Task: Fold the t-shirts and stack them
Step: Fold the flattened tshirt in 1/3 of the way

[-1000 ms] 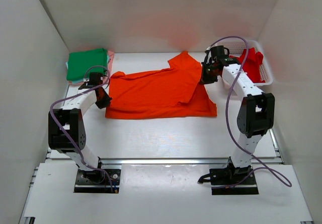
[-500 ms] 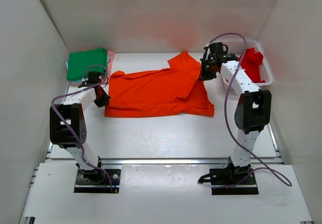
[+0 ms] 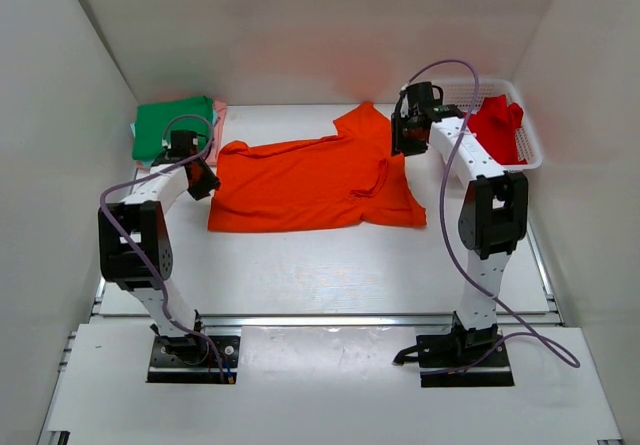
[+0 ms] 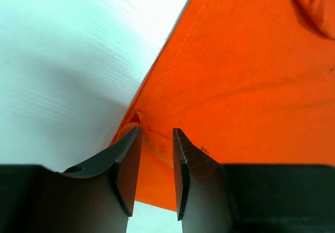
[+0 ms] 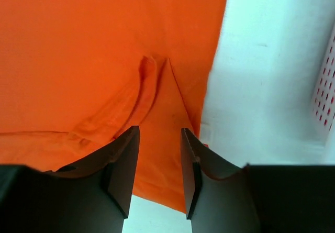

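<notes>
A bright orange t-shirt [image 3: 310,180] lies spread across the middle of the table. My left gripper [image 3: 200,178] is at its left edge. In the left wrist view the jaws [image 4: 157,131] are partly open, with a bunched fold of the shirt's hem [image 4: 149,139] lying between them. My right gripper [image 3: 400,143] is at the shirt's far right side. In the right wrist view its jaws [image 5: 159,131] are partly open above a raised ridge of orange cloth [image 5: 157,102]. A folded green t-shirt [image 3: 172,127] lies at the far left on a pink one [image 3: 222,113]. A red t-shirt [image 3: 497,125] sits in the basket.
A white mesh basket [image 3: 500,85] stands at the far right, close behind my right gripper; its wall shows in the right wrist view [image 5: 324,86]. White walls enclose the table on the left, right and back. The arm bases are on the near rail.
My right gripper has moved back and left, pulling the shirt's right side with it. My left gripper has moved back along the left edge. The shirt's near right corner shifted slightly left.
</notes>
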